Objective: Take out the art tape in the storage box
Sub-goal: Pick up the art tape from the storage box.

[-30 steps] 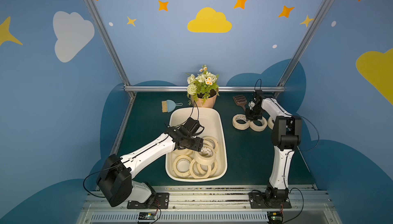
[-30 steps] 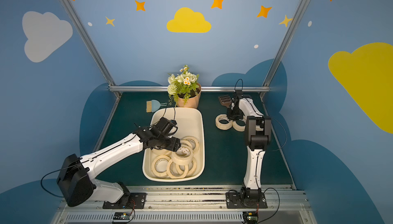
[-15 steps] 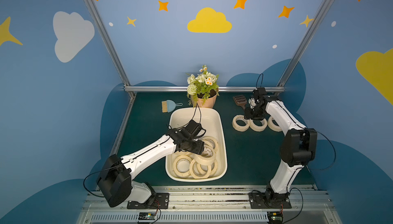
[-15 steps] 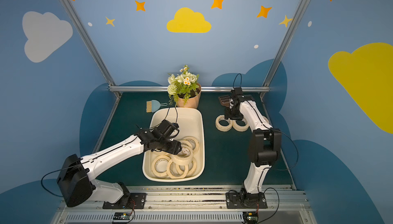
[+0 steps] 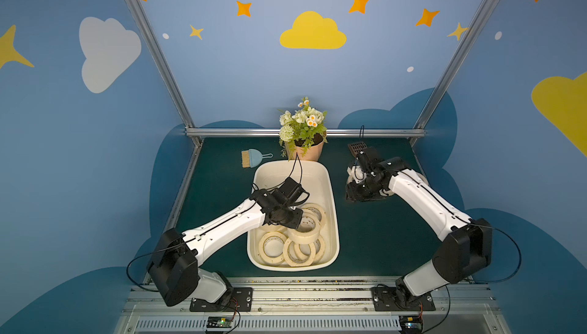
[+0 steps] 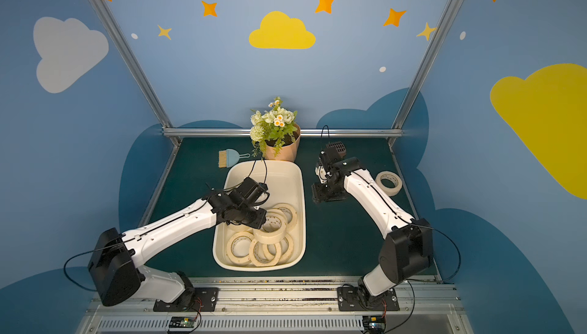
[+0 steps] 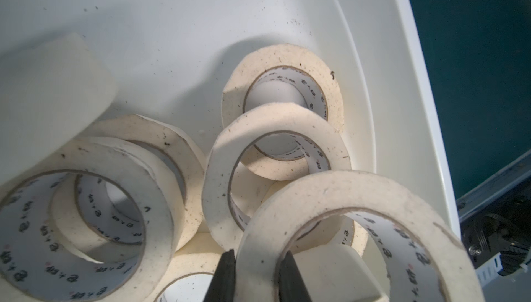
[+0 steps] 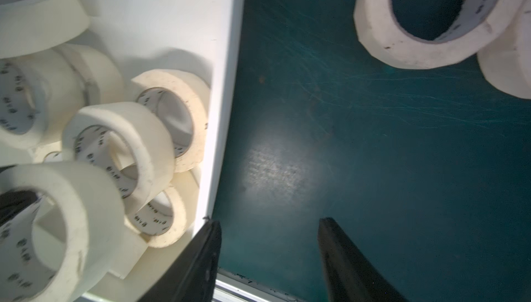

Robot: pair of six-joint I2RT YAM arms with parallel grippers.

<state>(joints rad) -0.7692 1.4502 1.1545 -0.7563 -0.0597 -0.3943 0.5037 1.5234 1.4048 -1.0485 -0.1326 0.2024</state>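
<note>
Most art tape (image 5: 293, 237) rolls, seven or so, lie heaped at the near end of the storage box (image 5: 332, 189). Our left gripper (image 7: 257, 269) pinches one roll's wall there. Our right gripper (image 8: 268, 221) hangs wide and empty over the mat (image 8: 373, 142) to the right. At least two loose rolls (image 8: 425, 19) lie outside, and the right arm (image 5: 422, 199) hides any others.

The green table (image 5: 374, 237) bears the storage box (image 5: 273, 173), flower pot (image 5: 309, 153), brush (image 5: 252, 157) and loose art tape (image 8: 370, 27).
</note>
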